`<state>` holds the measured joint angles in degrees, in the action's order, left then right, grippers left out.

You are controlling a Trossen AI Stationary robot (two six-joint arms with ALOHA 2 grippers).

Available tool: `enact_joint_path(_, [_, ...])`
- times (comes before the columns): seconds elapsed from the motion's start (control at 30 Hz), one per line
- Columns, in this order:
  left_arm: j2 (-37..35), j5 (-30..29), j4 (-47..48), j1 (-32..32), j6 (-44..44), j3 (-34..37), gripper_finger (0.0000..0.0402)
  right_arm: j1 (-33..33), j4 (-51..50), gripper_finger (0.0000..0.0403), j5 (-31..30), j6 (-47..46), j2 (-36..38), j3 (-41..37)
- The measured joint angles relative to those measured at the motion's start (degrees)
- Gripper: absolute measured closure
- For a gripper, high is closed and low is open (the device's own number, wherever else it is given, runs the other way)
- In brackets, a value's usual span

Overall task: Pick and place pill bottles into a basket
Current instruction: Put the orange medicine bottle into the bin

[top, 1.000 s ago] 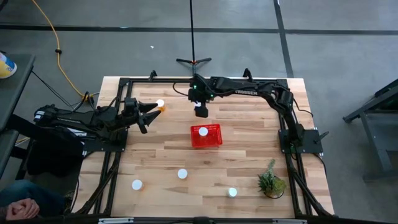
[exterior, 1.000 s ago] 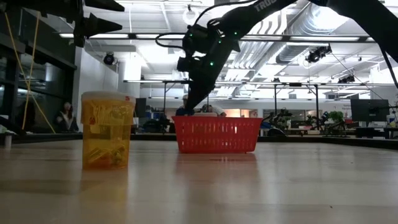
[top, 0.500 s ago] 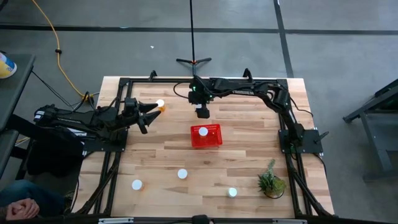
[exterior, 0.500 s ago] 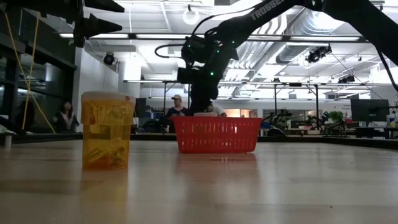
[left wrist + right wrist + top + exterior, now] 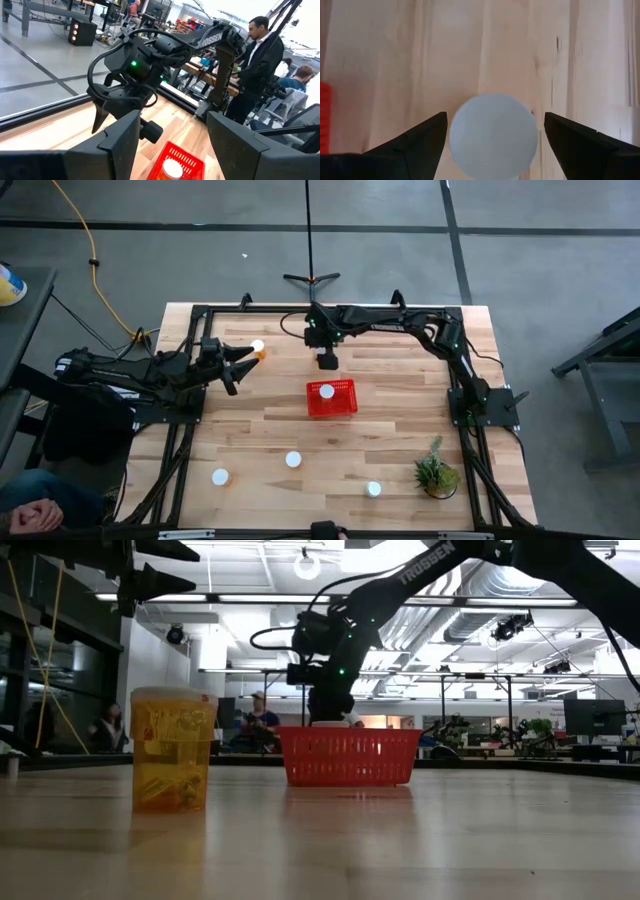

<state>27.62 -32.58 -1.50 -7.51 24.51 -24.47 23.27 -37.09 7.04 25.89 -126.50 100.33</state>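
**Upright bottle sat straight beneath the right jaws**

Left of the basket [image 5: 331, 398], the left gripper [image 5: 243, 362] waited, jaws apart and empty. Just beyond the basket, the right gripper [image 5: 492, 132] hung with fingers spread either side of a pill bottle [image 5: 493, 134], its axis vertical, cap facing up.

Two matte black arms, pretty chunky looking

The right arm [image 5: 400, 320] is sporting white TROSSEN lettering, a glowing green LED near the wrist and looping black cables. Fingers [image 5: 120, 135] on the left arm [image 5: 130, 370] are tapering into flat, dark wedges.
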Motion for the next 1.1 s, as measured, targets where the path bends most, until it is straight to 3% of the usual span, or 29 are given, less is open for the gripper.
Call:
enact_joint_path(0.6, [0.0,0.0,0.0,0.0,0.3,0.0,0.0137,-0.2,-0.3,0.0084,0.9,-0.4,-1.3,0.1])
enact_joint_path(1.1, [0.0,0.0,0.0,0.0,0.3,0.0,0.0137,-0.2,-0.3,0.0126,1.3,-1.6,-1.3,0.1])
